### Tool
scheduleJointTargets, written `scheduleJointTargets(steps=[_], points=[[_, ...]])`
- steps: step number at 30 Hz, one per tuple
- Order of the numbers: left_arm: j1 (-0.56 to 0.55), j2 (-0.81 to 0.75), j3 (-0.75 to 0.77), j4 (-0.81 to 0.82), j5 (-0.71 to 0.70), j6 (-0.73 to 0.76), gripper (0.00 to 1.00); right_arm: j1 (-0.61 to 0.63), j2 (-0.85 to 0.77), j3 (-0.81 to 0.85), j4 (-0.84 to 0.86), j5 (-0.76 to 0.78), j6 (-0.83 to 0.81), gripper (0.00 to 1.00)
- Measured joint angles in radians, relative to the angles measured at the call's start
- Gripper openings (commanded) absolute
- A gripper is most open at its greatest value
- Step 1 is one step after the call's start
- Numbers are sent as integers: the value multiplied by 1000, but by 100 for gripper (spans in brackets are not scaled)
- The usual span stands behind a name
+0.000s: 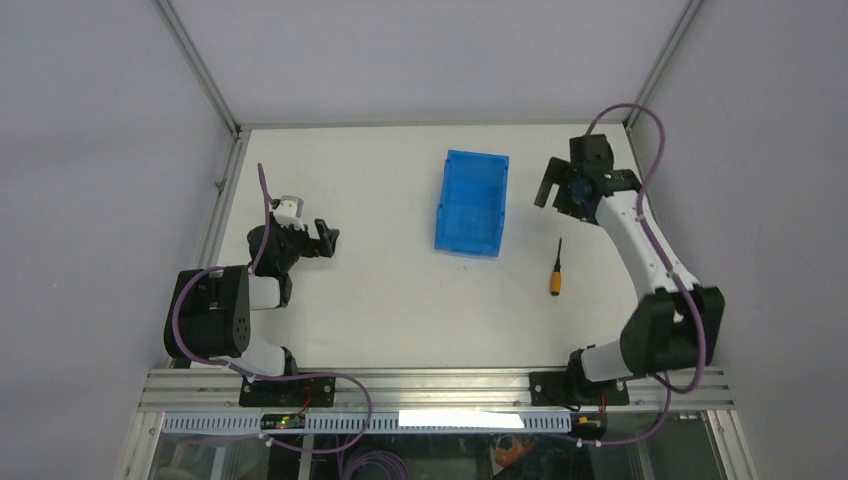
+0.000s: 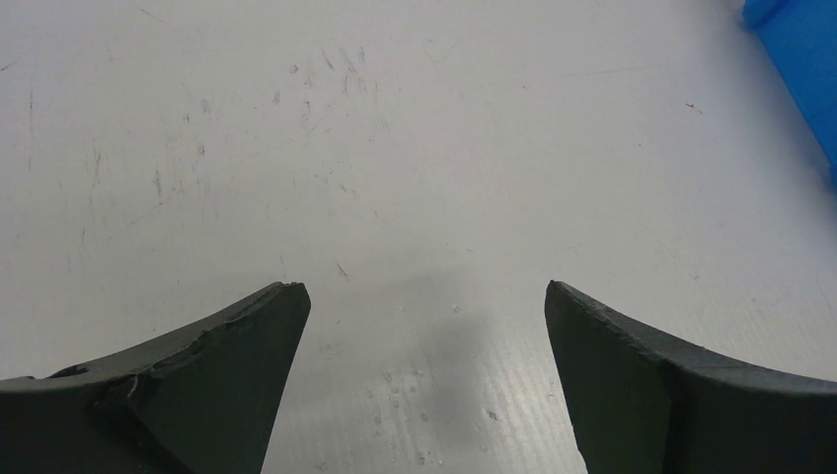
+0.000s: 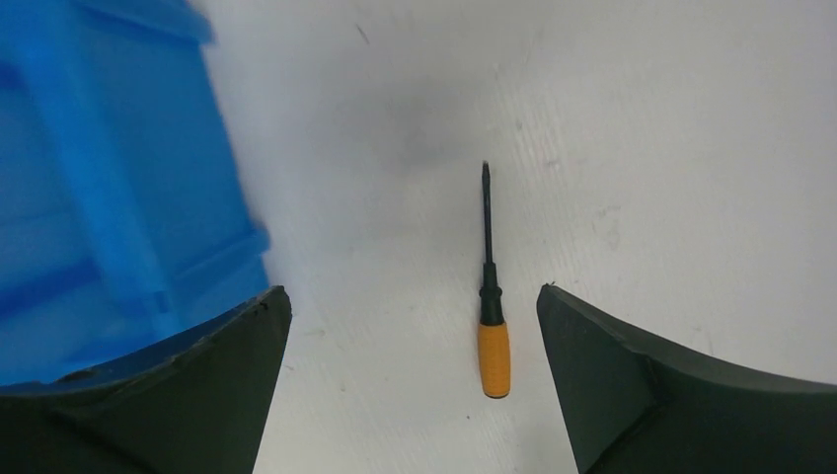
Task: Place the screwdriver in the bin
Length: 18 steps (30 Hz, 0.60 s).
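Our right gripper (image 3: 411, 290), spread wide, is hovering near the screwdriver (image 3: 493, 336), which we are judging light, stiff and best pinched at its orange handle.

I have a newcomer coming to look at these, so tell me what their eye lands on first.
The bright blue bin stands out first, near the middle of the white table. Right of it, apart, lies the small orange-handled screwdriver. The right gripper is open, and its wrist view looks straight at the screwdriver.
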<state>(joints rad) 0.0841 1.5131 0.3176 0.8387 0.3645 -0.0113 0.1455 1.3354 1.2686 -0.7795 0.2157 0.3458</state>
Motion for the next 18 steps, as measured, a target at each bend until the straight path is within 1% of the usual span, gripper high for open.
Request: scheduleJointTargets(steps=[3,6,9,10,12,13,14,16,17,18], points=[[0,0,0,0,0,0,99,-43,185,-49,-53,-75,-8,95],[0,0,0,0,0,0,99,-65,267,-117,-68,-113,-13,88],[0,0,0,0,0,0,99,-84,298,-183,-63,-140,-16,77],[0,0,0,0,0,0,99,-92,308,-204,-55,-151,-18,71],[0,0,0,0,0,0,99,-104,328,-241,-36,-166,-24,54],[0,0,0,0,0,0,99,-108,339,-253,-29,-172,-26,42],[0,0,0,0,0,0,99,-112,352,-257,-33,-180,-26,25],[0,0,0,0,0,0,99,-113,352,-255,-30,-180,-40,3],[0,0,0,0,0,0,99,-114,354,-253,-31,-183,-44,0],[0,0,0,0,0,0,99,-114,354,-250,-34,-180,-47,0]])
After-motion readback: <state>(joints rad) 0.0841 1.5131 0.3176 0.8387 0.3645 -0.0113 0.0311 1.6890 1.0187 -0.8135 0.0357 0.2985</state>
